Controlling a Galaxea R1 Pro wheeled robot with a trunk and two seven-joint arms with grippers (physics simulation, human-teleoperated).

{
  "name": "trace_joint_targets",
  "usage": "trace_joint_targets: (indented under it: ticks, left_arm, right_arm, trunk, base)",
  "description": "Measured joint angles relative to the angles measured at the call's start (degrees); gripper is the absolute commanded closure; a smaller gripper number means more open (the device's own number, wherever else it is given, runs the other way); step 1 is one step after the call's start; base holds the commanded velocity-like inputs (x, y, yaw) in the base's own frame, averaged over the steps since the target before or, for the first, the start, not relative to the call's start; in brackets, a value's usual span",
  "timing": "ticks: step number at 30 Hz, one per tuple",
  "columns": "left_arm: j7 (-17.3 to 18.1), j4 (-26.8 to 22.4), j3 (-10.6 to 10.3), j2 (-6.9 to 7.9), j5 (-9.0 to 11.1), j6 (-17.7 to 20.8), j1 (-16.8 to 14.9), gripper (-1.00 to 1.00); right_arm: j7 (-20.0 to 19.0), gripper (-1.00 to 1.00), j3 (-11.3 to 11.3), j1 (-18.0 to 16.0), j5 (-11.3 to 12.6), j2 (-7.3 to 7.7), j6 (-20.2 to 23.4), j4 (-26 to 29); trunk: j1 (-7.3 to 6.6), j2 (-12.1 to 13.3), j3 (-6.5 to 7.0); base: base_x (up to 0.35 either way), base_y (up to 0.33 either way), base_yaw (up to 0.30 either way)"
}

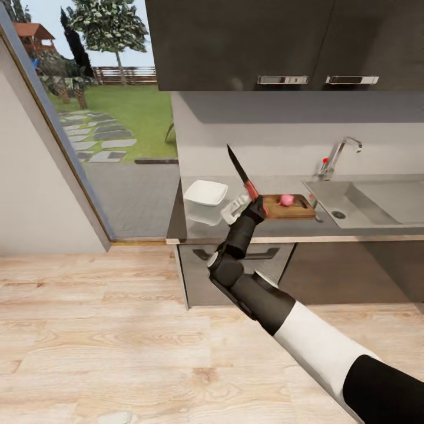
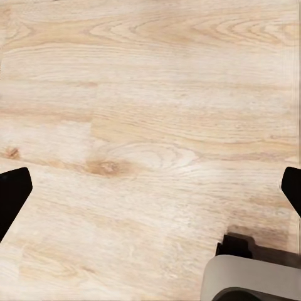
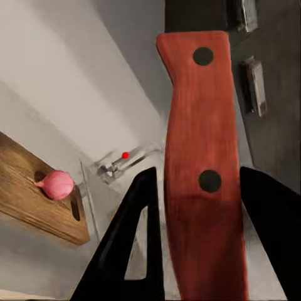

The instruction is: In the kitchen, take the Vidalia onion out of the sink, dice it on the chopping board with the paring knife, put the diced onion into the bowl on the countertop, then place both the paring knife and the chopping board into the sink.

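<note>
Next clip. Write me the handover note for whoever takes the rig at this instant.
Right tool: shut on the paring knife, blade up, just left of the chopping board.
Left tool: open, empty, facing the floor.
Onion: whole, on the board, out of the sink.
Bowl: empty, on the countertop left of the board.
Left: dice the onion, fill the bowl, put knife and board into the sink.
</note>
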State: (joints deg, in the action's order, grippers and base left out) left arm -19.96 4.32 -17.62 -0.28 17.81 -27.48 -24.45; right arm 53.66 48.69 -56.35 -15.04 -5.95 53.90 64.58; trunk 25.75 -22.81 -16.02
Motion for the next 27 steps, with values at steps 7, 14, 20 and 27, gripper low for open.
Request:
trace_joint_targets:
  ticks: [7, 14, 20, 27]
  left_arm:
    - [-0.19, -0.09, 0.01, -1.84, -0.09, 5.23, 0.01, -1.00]
    - [-0.18, -0.14, 0.11, -2.43, 0.00, 9.99, 0.03, -1.00]
    - [-0.19, -0.18, 0.23, -2.48, 0.15, 10.27, 0.03, -1.00]
    - [-0.11, -0.18, 0.26, -2.56, 0.21, 10.30, 0.03, -1.00]
  right_arm:
    - [-0.29, 1.00, 3.26, 0.00, -7.46, 0.48, 1.88, -0.15]
    - [-0.41, 1.00, 9.69, 0.01, -7.74, 0.66, 2.34, -0.54]
    - [-1.12, 1.00, 10.57, 0.01, -7.68, 0.36, 2.24, -6.81]
    - [-1.54, 1.00, 10.84, 0.01, -7.78, 0.04, 2.22, -9.66]
  trunk:
    - [-0.02, -0.01, 0.00]
    - [-0.01, 0.00, 0.00]
    - [-0.01, 0.01, 0.00]
    - [-0.02, 0.00, 0.00]
  base:
    - [0.155, -0.245, 0.000]
    - [0.164, -0.257, 0.000]
    - [0.104, -0.293, 0.000]
    - [0.196, -0.249, 0.000]
